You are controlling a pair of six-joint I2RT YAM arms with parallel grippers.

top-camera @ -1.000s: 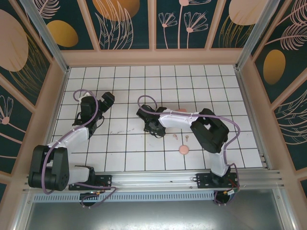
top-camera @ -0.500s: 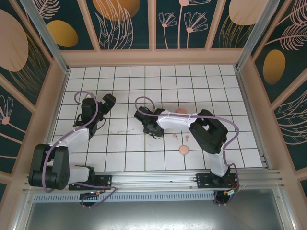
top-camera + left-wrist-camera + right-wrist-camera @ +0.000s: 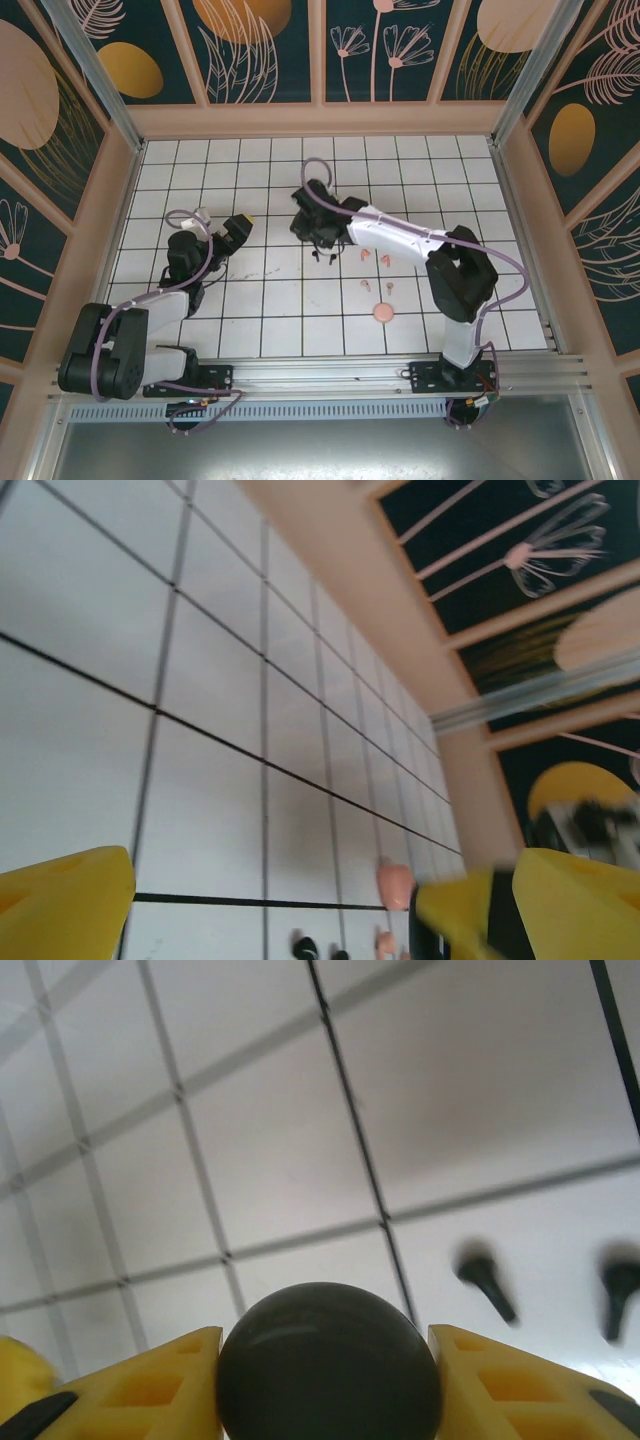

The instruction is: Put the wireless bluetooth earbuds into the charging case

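Right claw: the right gripper (image 3: pixel 322 1360) pinches the black case (image 3: pixel 328 1395), its rounded shell pressed between both yellow fingers.
Left claw: the left gripper (image 3: pixel 300 905) is spread wide and holds nothing, toward the left edge of the table (image 3: pixel 200 160).
Black pair: two black earbuds (image 3: pixel 487 1285) lie loose mid-table, near the held case.
Pink set: several pink earbuds (image 3: pixel 368 254) are scattered just right of middle.
Pink case: the pink case (image 3: pixel 381 313) sits apart, toward the near edge.
Done: seemingly only the grip on the case.
Left: apparently every insertion.

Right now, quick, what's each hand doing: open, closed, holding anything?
Left hand: open, nothing between its fingers.
Right hand: closed on the rounded black case.
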